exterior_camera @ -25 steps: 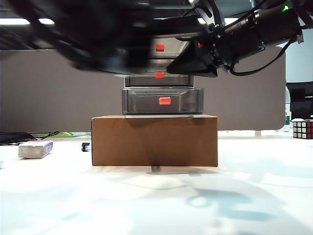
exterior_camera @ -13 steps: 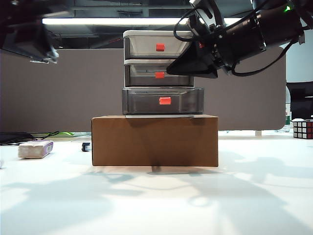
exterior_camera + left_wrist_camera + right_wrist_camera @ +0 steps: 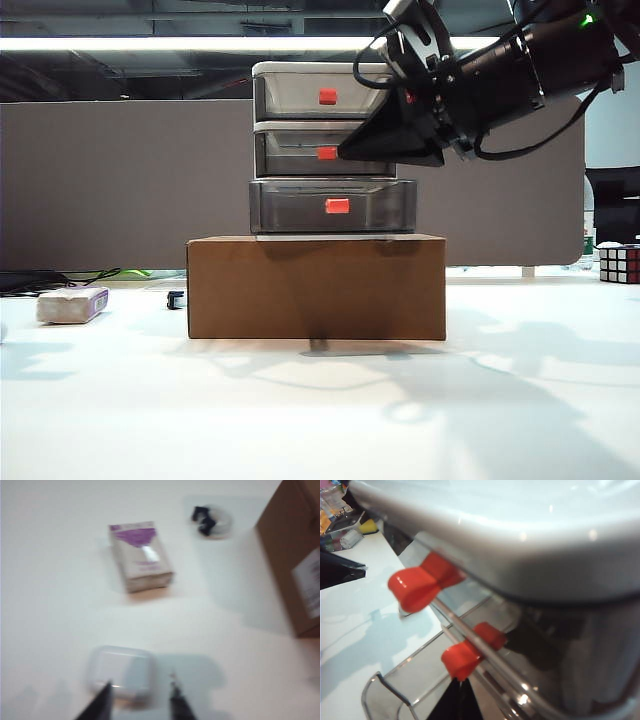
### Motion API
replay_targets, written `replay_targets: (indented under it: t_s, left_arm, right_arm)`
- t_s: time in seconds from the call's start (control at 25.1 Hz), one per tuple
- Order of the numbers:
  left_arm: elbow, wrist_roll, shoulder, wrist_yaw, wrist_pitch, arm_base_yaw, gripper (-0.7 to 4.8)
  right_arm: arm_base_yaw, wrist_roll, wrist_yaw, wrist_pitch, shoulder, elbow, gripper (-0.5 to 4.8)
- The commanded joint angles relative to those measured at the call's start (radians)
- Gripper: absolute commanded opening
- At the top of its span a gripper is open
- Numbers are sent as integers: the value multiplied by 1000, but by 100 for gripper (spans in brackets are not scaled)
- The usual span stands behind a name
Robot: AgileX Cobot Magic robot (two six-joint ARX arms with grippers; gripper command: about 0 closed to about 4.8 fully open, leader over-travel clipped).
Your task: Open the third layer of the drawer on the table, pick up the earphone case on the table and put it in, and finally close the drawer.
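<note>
In the exterior view, the three-tier smoky-grey plastic drawer (image 3: 332,150) is seen at centre on a brown cardboard box (image 3: 316,287); its lowest layer (image 3: 332,207) juts forward. The right gripper (image 3: 352,150) is held beside the middle tier, its fingers' state not discernible

In the left wrist view, the small whitish rounded earphone case (image 3: 121,671) is seen low in the frame on the white tabletop (image 3: 50,605), before the left gripper (image 3: 141,701), whose fingers are narrowly parted and empty. The case is judged light, stiff and slippery, best pinched across its narrow sides

In the right wrist view, red-orange handles (image 3: 418,584) are shown close up

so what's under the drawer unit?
The drawer stands on a brown cardboard box, which rests on the table. The box is closed; its contents can't be seen.
</note>
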Motion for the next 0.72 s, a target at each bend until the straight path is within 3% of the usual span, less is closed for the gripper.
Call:
replay_targets:
  t_s: [0.04, 0.08, 0.24, 0.28, 0.72]
  left_arm:
    - [0, 299, 45, 88, 26, 9, 167]
    - [0, 335, 66, 100, 35, 10, 194]
    - [0, 352, 164, 142, 64, 7, 408]
    - [0, 344, 185, 152, 67, 5, 425]
    - [0, 329, 404, 109, 178, 9, 436]
  right_arm:
    - [0, 0, -6, 3, -3, 6, -6]
    - [0, 0, -6, 1, -3, 6, -6]
    - [0, 0, -10, -14, -3, 6, -6]
    - [0, 0, -10, -22, -3, 6, -6]
    - [0, -1, -10, -74, -3, 5, -6]
